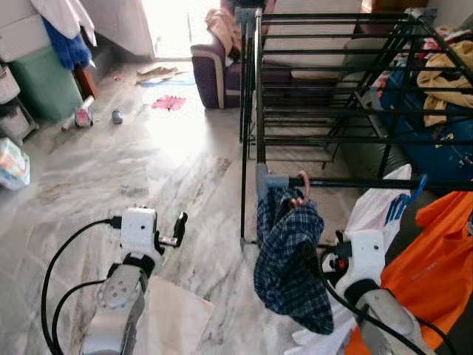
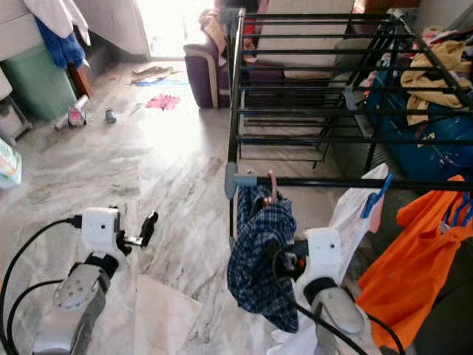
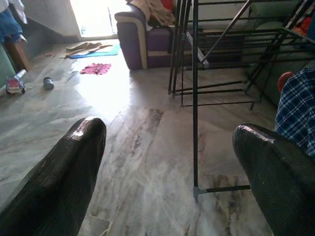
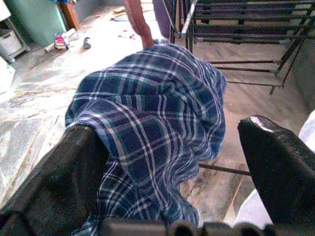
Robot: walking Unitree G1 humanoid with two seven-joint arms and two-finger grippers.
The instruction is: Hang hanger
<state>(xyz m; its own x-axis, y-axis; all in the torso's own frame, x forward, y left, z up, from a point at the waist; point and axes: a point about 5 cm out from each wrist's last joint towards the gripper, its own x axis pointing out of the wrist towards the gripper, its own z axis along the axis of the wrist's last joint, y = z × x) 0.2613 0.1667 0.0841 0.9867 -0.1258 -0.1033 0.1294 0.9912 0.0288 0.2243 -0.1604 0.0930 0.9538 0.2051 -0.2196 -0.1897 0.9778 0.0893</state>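
A pink hanger hook (image 1: 304,189) sits over the front rail of the black drying rack (image 1: 369,183). From it hangs a blue plaid shirt (image 1: 288,255). My right gripper (image 2: 284,255) is right beside the shirt's lower half, partly hidden by the cloth. In the right wrist view its fingers (image 4: 74,172) stand wide apart and open, with the plaid shirt (image 4: 152,108) just ahead of them and the pink hanger neck (image 4: 139,22) above. My left gripper (image 1: 177,228) is held low over the marble floor, left of the rack, open and holding nothing; its fingers (image 3: 69,172) are spread wide.
An orange garment (image 1: 432,251) and a white cloth (image 1: 377,211) with a blue clip (image 1: 403,203) hang on the rack's right side. A purple sofa (image 1: 214,70) stands behind it. A green bin (image 1: 44,81), a can (image 1: 117,116) and scattered clothes (image 1: 168,102) lie at the back left.
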